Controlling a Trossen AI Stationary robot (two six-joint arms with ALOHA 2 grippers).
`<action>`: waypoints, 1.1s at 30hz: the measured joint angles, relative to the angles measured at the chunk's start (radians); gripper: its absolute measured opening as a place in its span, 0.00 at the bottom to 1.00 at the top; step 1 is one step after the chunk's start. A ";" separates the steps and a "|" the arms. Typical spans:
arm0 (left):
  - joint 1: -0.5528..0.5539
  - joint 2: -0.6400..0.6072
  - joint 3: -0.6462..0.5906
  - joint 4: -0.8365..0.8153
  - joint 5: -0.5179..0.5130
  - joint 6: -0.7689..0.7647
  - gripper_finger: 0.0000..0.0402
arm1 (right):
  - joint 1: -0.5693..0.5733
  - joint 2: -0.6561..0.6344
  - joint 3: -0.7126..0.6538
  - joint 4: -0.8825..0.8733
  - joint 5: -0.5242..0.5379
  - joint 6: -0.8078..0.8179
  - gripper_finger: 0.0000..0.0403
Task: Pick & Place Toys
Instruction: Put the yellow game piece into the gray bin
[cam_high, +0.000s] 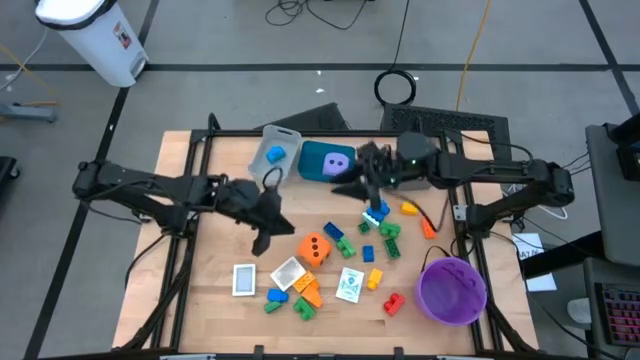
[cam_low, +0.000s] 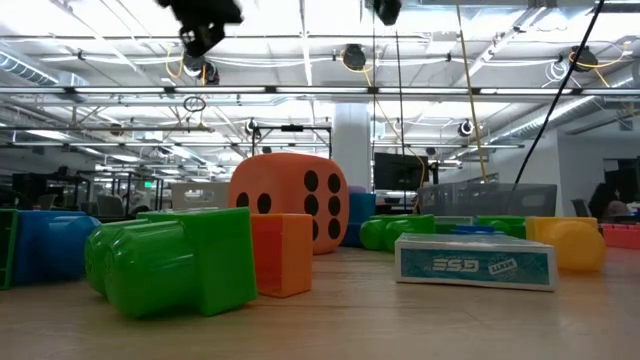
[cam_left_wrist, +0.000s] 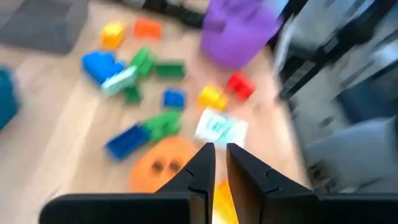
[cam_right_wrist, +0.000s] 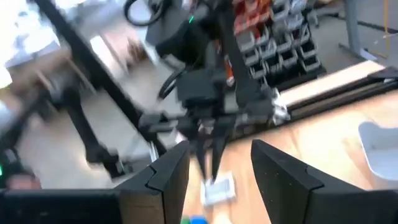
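**Toys spread on the table, both grippers up in the air**

I see the orange dice (cam_high: 315, 248) near the middle of the wooden table (cam_high: 200, 300), with small bricks all around it. A green brick (cam_high: 346, 244) and a blue brick (cam_high: 333, 232) lie just beside it. A red brick (cam_high: 393, 302) sits near the purple bowl (cam_high: 452, 291). White picture cards (cam_high: 245, 280) lie toward the front edge. The purple dice (cam_high: 339, 164) rests in the teal tray (cam_high: 312, 160) at the back. A blue toy (cam_high: 275, 154) lies in the grey tray (cam_high: 287, 139) next to it.

My left gripper (cam_left_wrist: 220, 163) hangs above the orange dice, fingers pinched together with nothing between them. My right gripper (cam_right_wrist: 219, 165) is raised over the toys. Its fingers stand apart, and I see nothing held there.
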 joint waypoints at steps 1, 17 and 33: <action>-0.013 0.000 0.001 -0.035 -0.029 0.004 0.12 | 0.019 0.000 0.021 -0.064 0.023 -0.039 0.41; -0.023 0.001 0.003 -0.079 -0.052 -0.036 0.12 | 0.094 -0.163 0.127 -0.992 0.350 -0.479 0.41; 0.026 0.001 0.003 -0.078 -0.153 -0.013 0.12 | 0.057 -0.111 0.113 -1.356 0.347 -0.241 0.57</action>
